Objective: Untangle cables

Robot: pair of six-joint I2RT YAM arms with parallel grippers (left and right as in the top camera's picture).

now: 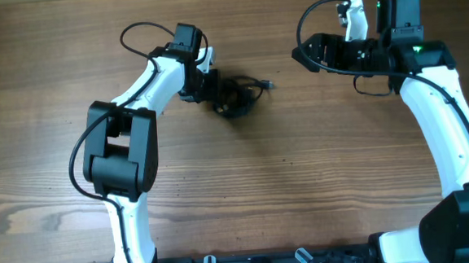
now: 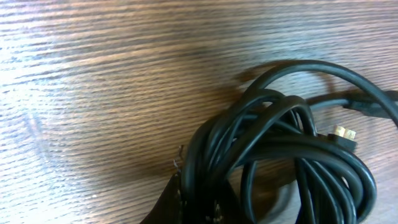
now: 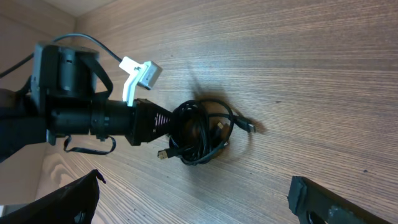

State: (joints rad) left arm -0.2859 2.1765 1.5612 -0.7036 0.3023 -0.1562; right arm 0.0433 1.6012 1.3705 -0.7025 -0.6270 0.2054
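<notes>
Cables (image 1: 237, 97) partly under left end effector (image 1: 213, 91)

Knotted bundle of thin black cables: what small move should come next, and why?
Probably the right end effector should come toward the small black plug tail poking from the knotted bundle of thin black cables. The left end effector seems to pinch the bundle's other side, while the right one hangs open, apart.
</notes>
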